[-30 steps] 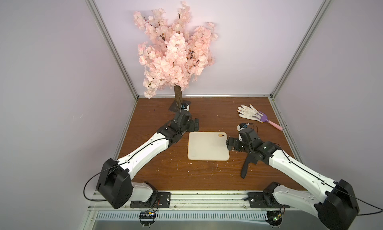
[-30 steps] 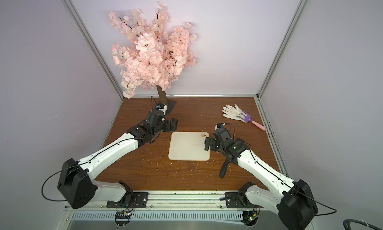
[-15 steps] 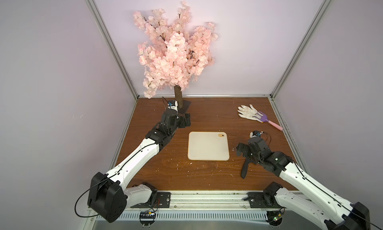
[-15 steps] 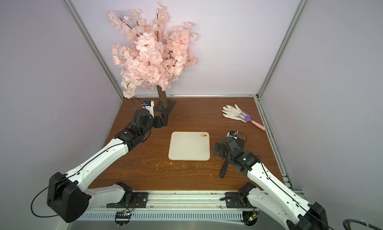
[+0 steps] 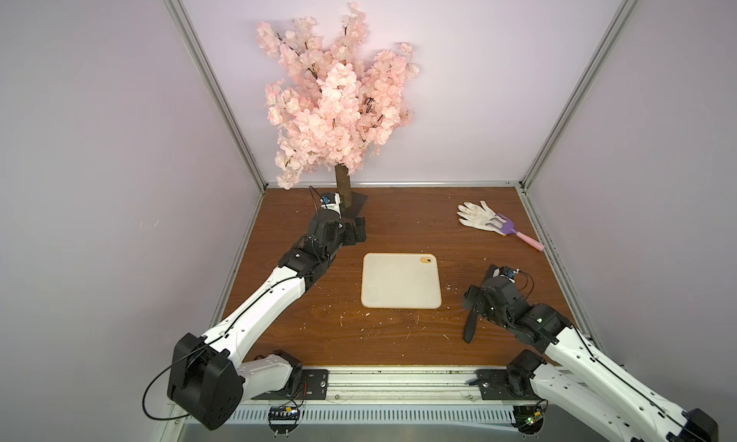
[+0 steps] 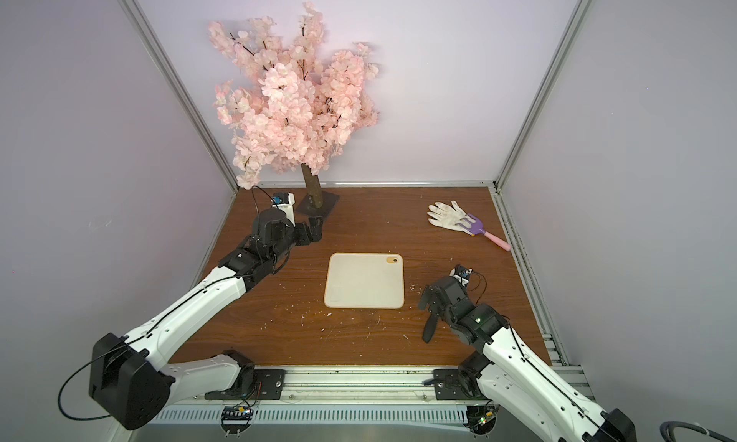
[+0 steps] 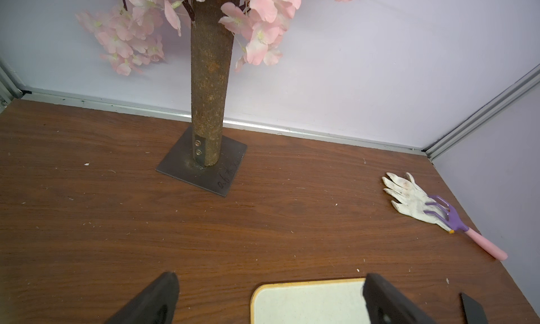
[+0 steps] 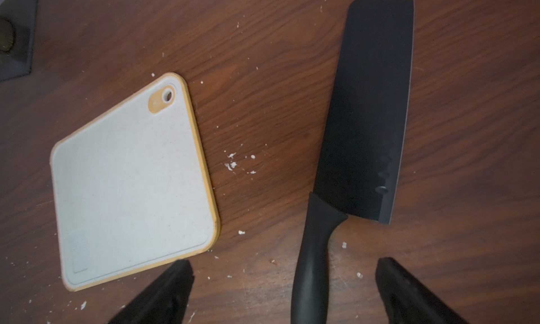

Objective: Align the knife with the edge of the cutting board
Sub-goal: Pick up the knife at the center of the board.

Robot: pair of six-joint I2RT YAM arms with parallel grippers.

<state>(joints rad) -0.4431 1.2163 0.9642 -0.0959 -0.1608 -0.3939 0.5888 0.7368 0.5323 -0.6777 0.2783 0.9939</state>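
Over on the left, the left gripper [image 7: 270,278] hangs with its 2 fingers spread wide and nothing between them, just in front of the dark square base plate [image 7: 228,161] of the pink blossom tree [image 5: 339,101]. The cream cutting board [image 5: 401,280] lies flat in the middle of the brown table [image 5: 399,220], its ringed hole at the far right corner. To the right of it, with a strip of bare wood between them, the black cleaver-style knife [image 8: 368,118] lies flat, blade toward the back wall and handle toward the front, slanted rather than parallel to the board's right edge. The right gripper [image 8: 285,264] sits over the handle with its jaws wide apart, gripping nothing. Far back on the right, a white glove [image 5: 476,216] lies with a purple-and-pink toy rake [image 5: 514,230] resting on it.
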